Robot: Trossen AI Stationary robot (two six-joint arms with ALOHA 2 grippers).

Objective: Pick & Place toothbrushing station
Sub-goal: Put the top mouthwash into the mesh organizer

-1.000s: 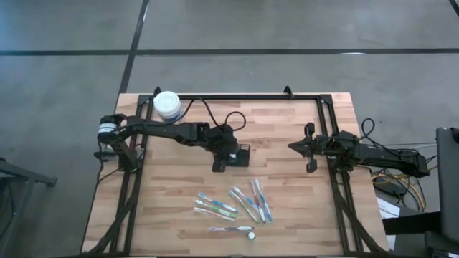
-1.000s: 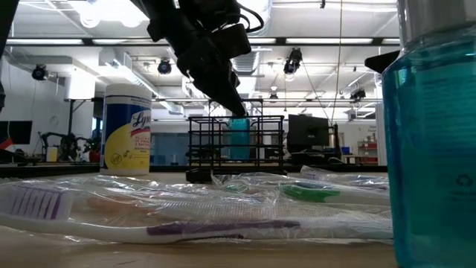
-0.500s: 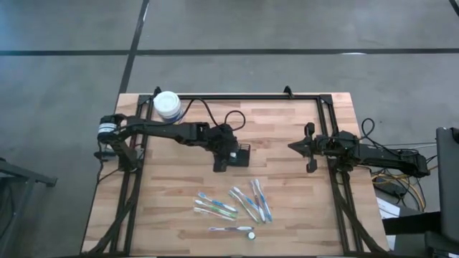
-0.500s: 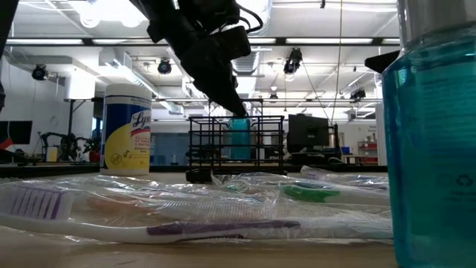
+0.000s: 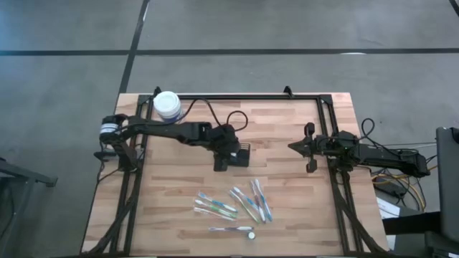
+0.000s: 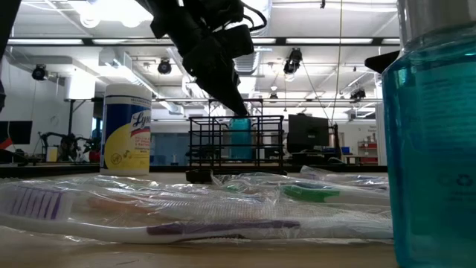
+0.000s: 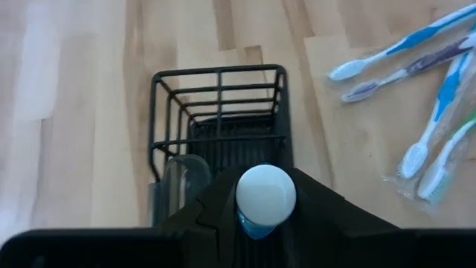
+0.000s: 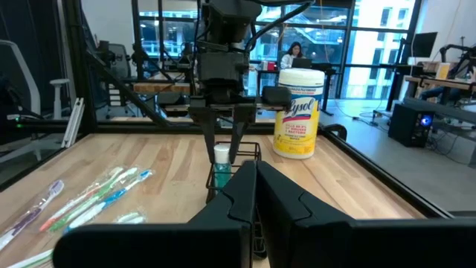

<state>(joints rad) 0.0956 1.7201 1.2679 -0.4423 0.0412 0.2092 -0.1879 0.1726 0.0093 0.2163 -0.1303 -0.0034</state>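
Black wire caddy [image 7: 219,119] upright, long axis unclear; left hand [image 7: 262,195] grips teal bottle [image 7: 265,195].

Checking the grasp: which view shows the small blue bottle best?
The left wrist view: the bottle sits close-up between the left gripper fingers, above the caddy. The right wrist and low views show it small; the high view hides most of it.
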